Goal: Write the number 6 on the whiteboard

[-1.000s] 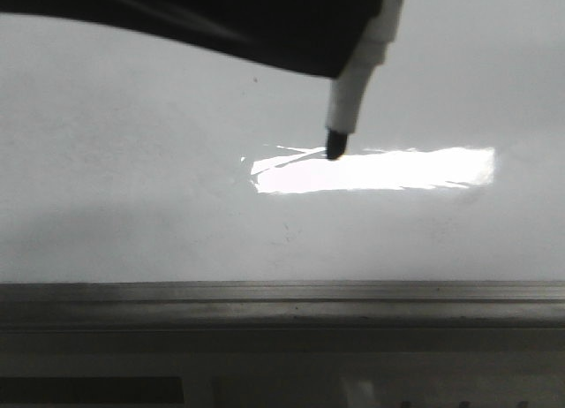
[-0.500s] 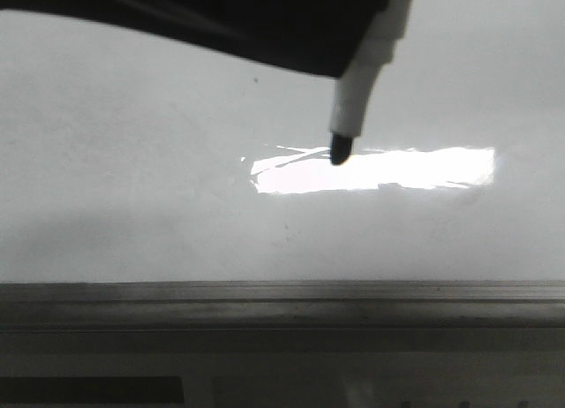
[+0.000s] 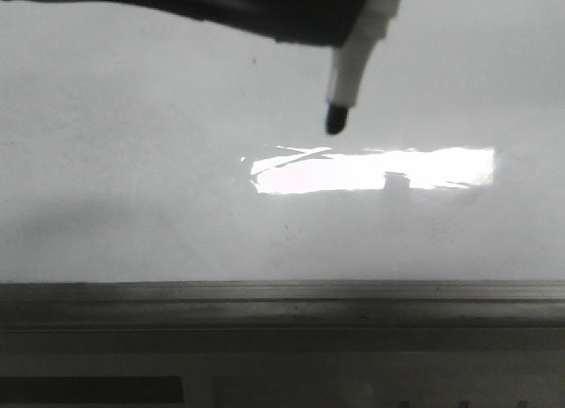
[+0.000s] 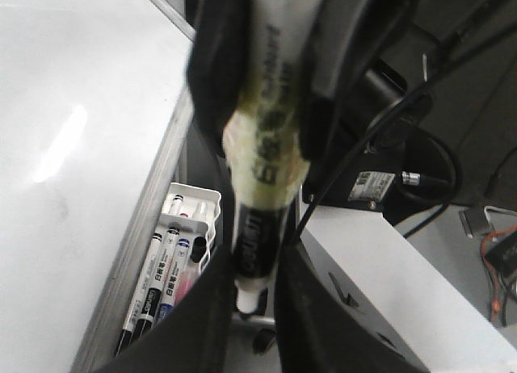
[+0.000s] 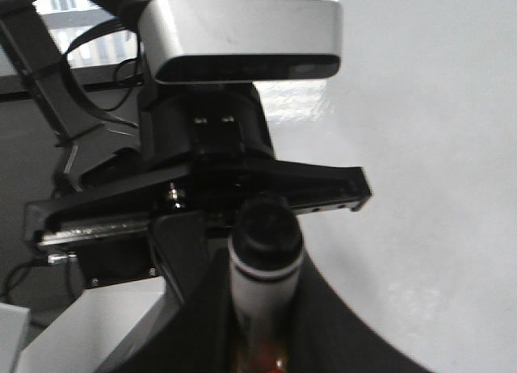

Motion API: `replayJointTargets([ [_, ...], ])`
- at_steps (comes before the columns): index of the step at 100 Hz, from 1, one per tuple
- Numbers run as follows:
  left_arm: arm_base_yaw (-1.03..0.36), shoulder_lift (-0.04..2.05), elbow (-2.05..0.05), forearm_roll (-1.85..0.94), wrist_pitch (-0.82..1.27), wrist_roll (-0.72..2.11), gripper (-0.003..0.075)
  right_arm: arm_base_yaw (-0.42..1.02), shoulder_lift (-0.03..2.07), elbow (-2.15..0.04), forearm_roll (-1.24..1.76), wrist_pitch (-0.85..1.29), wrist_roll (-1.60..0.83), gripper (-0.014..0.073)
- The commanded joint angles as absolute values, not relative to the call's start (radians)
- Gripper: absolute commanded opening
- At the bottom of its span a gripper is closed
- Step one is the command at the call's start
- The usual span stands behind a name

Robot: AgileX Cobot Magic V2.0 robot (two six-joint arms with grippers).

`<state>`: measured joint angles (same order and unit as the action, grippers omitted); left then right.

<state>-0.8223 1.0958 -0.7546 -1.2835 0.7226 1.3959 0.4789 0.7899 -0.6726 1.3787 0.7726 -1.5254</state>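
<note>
While no number 6 can be seen yet, entries follow.

Front view: whiteboard (image 3: 132, 161), glossy, stiff, likely slick; grey frame strip (image 3: 282, 302) along its near edge. Marker (image 3: 353, 64) tilted, black tip just above the glare patch (image 3: 371, 170), seemingly off the surface.

Left wrist view: left tool (image 4: 254, 308) closed around the marker's end; tape-wrapped mid-barrel judged the surest hold on a light, smooth, rigid pen. Spare markers (image 4: 166, 276) in a tray.

Right wrist view: right tool (image 5: 262, 308) clamped on the marker, seen end-on.
</note>
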Motion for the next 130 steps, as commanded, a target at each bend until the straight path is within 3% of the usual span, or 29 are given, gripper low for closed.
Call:
replayJointTargets([
  [1, -0.832, 1.041, -0.783, -1.351, 0.712, 1.333, 0.0258, 0.477, 0.741, -0.705, 1.394, 0.671, -1.530, -0.0032],
  [6, -0.832, 1.014, -0.783, -1.351, 0.686, 1.311, 0.0354, 0.477, 0.706, -0.695, 1.369, 0.637, -1.530, -0.0032],
  [11, -0.832, 0.980, -0.780, -1.351, 0.667, 1.297, 0.0403, 0.477, 0.677, -0.683, 1.355, 0.617, -1.530, -0.0032],
  [30, -0.832, 0.772, -0.699, -1.349, 0.540, 1.226, 0.0400, 0.477, 0.576, -0.613, 1.312, 0.545, -1.530, -0.0032],
  [49, -0.832, 0.500, -0.532, -1.384, 0.178, 1.166, 0.0235, 0.477, 0.561, -0.583, 1.304, 0.340, -1.675, -0.0032],
  [60, -0.832, 0.402, -0.452, -1.448, 0.083, 1.166, 0.0139, 0.477, 0.587, -0.589, 1.308, 0.209, -1.770, -0.0032],
  [77, -0.832, 0.336, -0.376, -1.506, 0.078, 1.166, 0.0022, 0.477, 0.673, -0.627, 1.371, 0.324, -1.776, -0.0032],
  [88, -0.832, 0.338, -0.365, -1.513, 0.089, 1.166, -0.0012, 0.477, 0.744, -0.651, 1.375, 0.444, -1.816, -0.0034],
  [99, -0.832, 0.338, -0.364, -1.513, 0.096, 1.166, -0.0020, 0.477, 0.791, -0.662, 1.490, 0.385, -1.916, -0.0036],
  [117, -0.832, 0.338, -0.364, -1.513, 0.099, 1.166, -0.0020, 0.477, 0.821, -0.662, 1.866, 0.352, -2.312, -0.0036],
  [130, -0.832, 0.338, -0.364, -1.513, 0.101, 1.166, -0.0020, 0.477, 0.821, -0.666, 1.866, 0.409, -2.328, -0.0036],
])
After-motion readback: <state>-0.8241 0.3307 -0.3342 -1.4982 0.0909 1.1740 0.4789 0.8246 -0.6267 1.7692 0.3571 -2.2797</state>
